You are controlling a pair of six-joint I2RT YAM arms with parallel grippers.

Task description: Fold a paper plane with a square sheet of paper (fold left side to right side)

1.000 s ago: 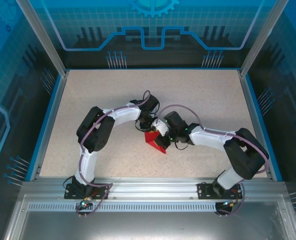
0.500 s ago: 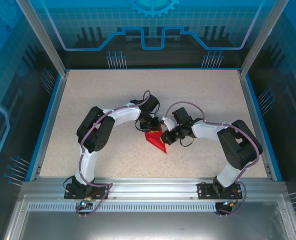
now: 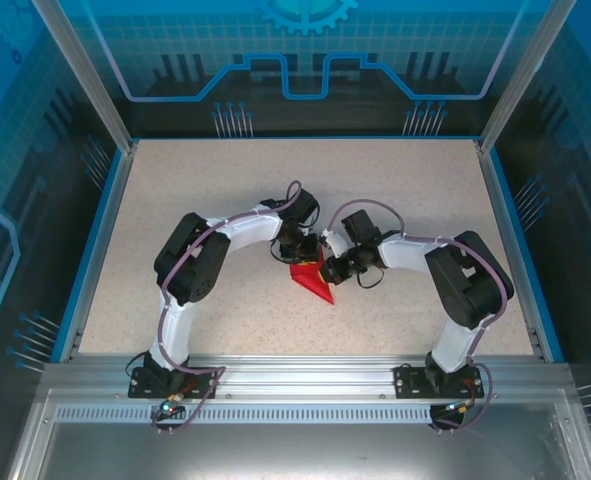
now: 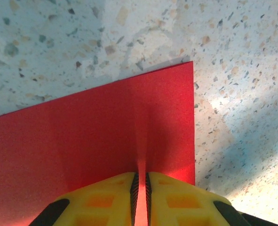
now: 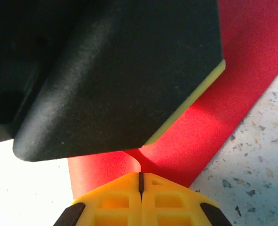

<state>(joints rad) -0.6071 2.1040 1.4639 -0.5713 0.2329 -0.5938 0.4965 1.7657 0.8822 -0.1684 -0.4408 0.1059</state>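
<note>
The sheet of paper [image 3: 310, 283] is bright red and lies mid-table, folded into a pointed wedge like a paper plane, tip toward the near right. My left gripper [image 3: 300, 255] comes down on its far edge. In the left wrist view the yellow fingers [image 4: 176, 197] are slightly apart on the red paper [image 4: 106, 127], which shows between the pads of the left gripper [image 4: 140, 181]. My right gripper [image 3: 331, 270] sits at the paper's right side. In the right wrist view it [image 5: 140, 175] is shut, with a red fold of the paper [image 5: 233, 94] converging into its tips.
The speckled beige table [image 3: 225, 180] is bounded by a blue rim [image 3: 103, 240] and metal posts. The left gripper's black body [image 5: 120, 70] hangs close above the right gripper's fingers. The two wrists nearly touch over the paper.
The right arm has drawn back to the right, off the top of the paper, and its elbow has folded in. The red wedge shows more fully. The left arm has stayed put.
</note>
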